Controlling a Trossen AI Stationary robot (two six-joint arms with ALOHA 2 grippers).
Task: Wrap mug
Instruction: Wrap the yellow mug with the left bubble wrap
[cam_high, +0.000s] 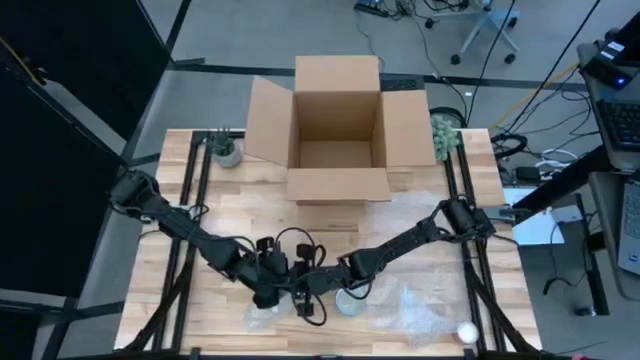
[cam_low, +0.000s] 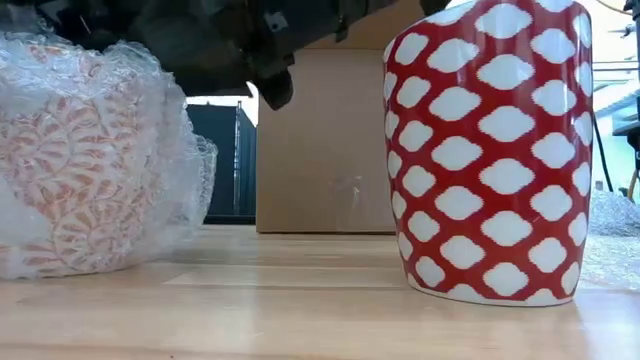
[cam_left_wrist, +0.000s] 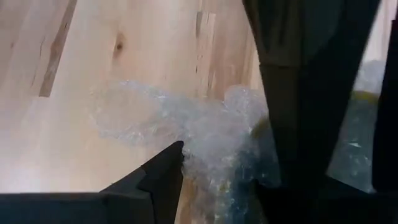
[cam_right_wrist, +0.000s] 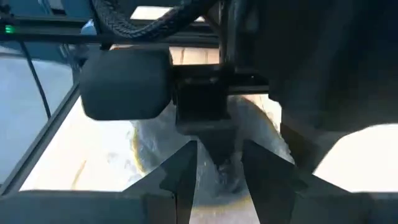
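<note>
Both arms reach in low over the near middle of the bench (cam_high: 150, 300), meeting above a mug swaddled in bubble wrap (cam_low: 95, 165). The left gripper (cam_left_wrist: 214, 186) has its jaws apart with wrap bunched between them, apparently to gather the loose sheet against the mug's side. The right gripper (cam_right_wrist: 219, 163) sits just beside it, jaws a little apart around a crumpled fold, probably pinning the wrap so it cannot spring open. A second, bare mug (cam_low: 490, 150), red with white spots, stands upright to the right of the wrapped 1, seemingly waiting its turn. More loose wrap (cam_high: 425, 315) lies at the near right. The open cardboard box (cam_high: 335, 125) stands at the far edge, likely for packing.
</note>
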